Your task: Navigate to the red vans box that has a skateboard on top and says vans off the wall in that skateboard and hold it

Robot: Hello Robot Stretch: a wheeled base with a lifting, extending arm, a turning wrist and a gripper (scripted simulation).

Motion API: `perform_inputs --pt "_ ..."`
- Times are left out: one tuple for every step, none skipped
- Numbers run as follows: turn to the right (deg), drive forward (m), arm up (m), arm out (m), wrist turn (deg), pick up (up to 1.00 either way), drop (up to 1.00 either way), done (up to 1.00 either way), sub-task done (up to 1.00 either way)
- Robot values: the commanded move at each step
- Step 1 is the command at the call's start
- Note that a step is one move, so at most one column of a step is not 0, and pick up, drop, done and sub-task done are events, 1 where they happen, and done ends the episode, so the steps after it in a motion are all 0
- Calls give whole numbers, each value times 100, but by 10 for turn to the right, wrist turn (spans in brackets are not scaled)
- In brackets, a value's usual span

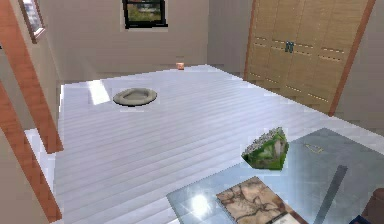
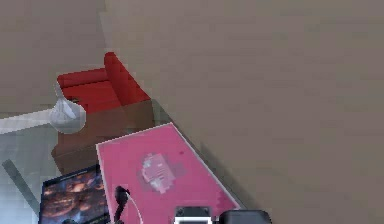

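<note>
- The box (image 2: pixel 160 170) is flat and pink-red, with a pale blurred mark in the middle of its top.
- It lies at the arm side view's bottom middle.
- The gripper (image 2: pixel 122 200) is at its bottom edge; if it holds anything, I cannot tell.

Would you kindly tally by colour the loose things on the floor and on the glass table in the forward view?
Grey, round flat dish on the floor: 1
Orange, small thing by the far wall: 1
Green and white, wedge-shaped thing on the glass table: 1
Brown, flat patterned thing on the table: 1
Yellowish, small loop-shaped thing on the glass table: 1
Total: 5
</note>
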Motion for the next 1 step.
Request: perform_inputs --pt "0 0 0 0 90 0 0 0 0"
